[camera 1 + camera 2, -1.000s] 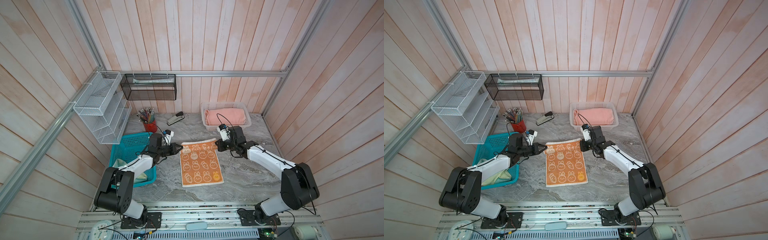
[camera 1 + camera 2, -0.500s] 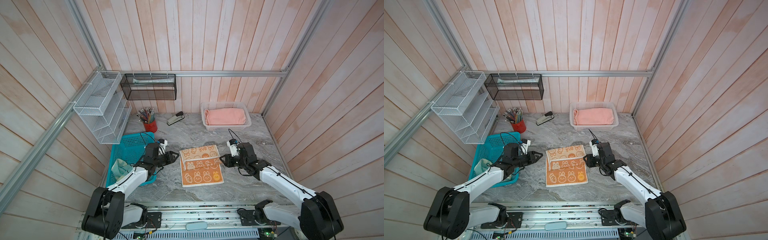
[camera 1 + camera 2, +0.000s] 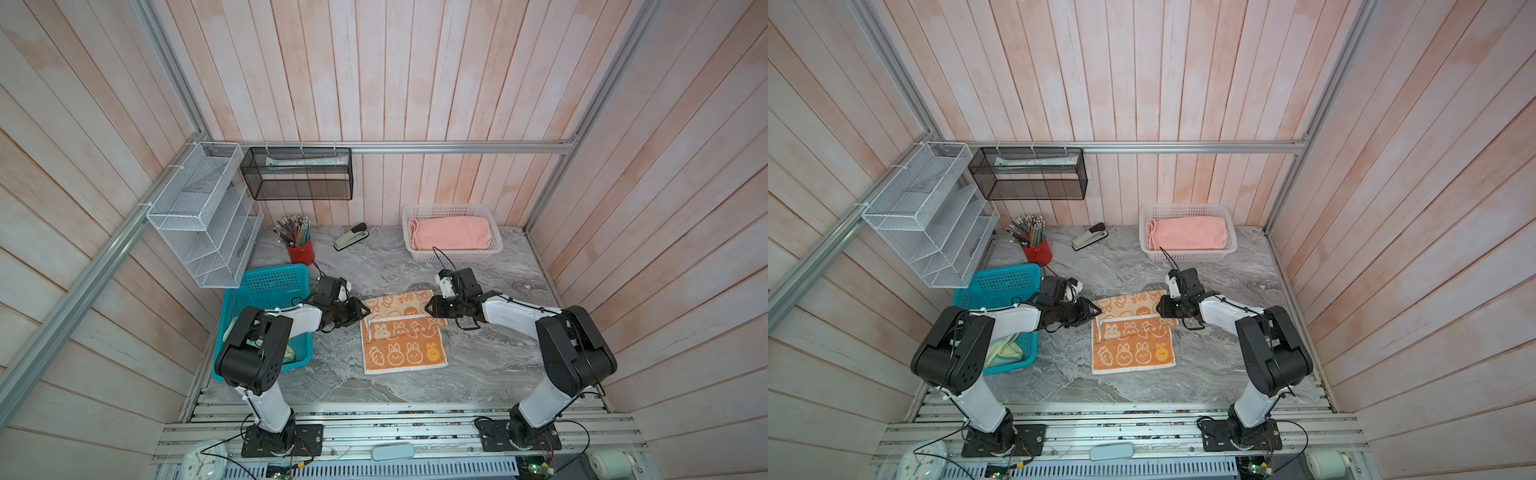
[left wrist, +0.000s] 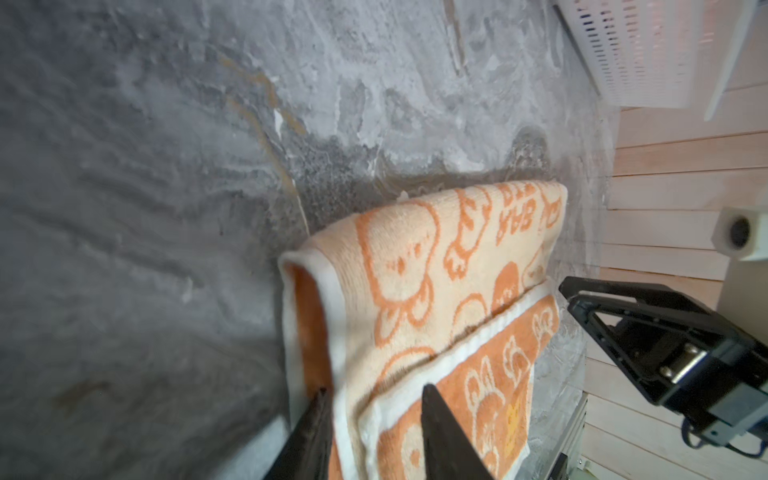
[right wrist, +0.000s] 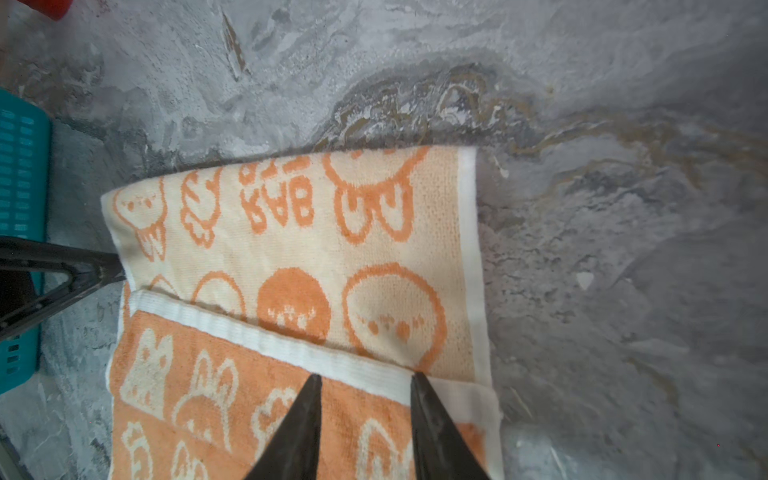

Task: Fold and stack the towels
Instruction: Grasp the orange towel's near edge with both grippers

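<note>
Plainly, left fingers (image 4: 440,440) and right fingers (image 5: 301,436) stand spread at opposite sides of the bunny towel (image 3: 405,349).

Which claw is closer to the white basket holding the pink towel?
Right. The right gripper sits at the right edge of the bunny towel, in front of the white basket; the left gripper is at its opposite edge.

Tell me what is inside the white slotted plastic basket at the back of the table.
A folded salmon-pink terry towel fills the basket. Anything beneath the towel is covered, so I cannot tell.
</note>
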{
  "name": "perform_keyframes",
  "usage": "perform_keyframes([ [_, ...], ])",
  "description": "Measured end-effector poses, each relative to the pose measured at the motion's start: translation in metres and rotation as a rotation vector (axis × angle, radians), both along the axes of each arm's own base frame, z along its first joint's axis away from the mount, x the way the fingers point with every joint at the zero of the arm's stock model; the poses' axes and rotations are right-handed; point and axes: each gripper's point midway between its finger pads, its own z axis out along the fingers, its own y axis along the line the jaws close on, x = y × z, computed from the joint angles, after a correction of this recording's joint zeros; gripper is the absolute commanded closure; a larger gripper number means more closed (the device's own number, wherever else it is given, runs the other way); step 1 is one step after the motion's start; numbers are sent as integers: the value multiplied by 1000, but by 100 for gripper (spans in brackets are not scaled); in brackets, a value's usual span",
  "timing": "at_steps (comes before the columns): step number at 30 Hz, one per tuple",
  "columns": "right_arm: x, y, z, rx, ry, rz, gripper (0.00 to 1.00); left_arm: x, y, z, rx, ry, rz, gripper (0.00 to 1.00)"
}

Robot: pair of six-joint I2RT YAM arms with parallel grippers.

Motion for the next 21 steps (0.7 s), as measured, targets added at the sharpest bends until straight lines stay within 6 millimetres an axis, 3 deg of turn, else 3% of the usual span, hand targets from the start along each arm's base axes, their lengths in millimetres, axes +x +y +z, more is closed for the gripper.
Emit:
perform_keyframes([
  [5, 9, 8, -17, -14, 39, 10, 66, 20, -8, -3, -2, -8, -13, 63],
  [7, 10, 12, -15, -14, 32, 21, 66, 29, -10, -3, -5, -16, -15, 63],
  [14, -5, 26, -16, -31, 53, 68, 67, 65, -2, -1, 2, -34, 3, 63],
  [18, -13, 29, -6, -33, 49, 83, 66, 74, 7, 5, 29, -45, 16, 63],
  [21, -14, 25, 12, -29, 16, 74, 65, 69, 6, 8, 44, -36, 5, 63],
])
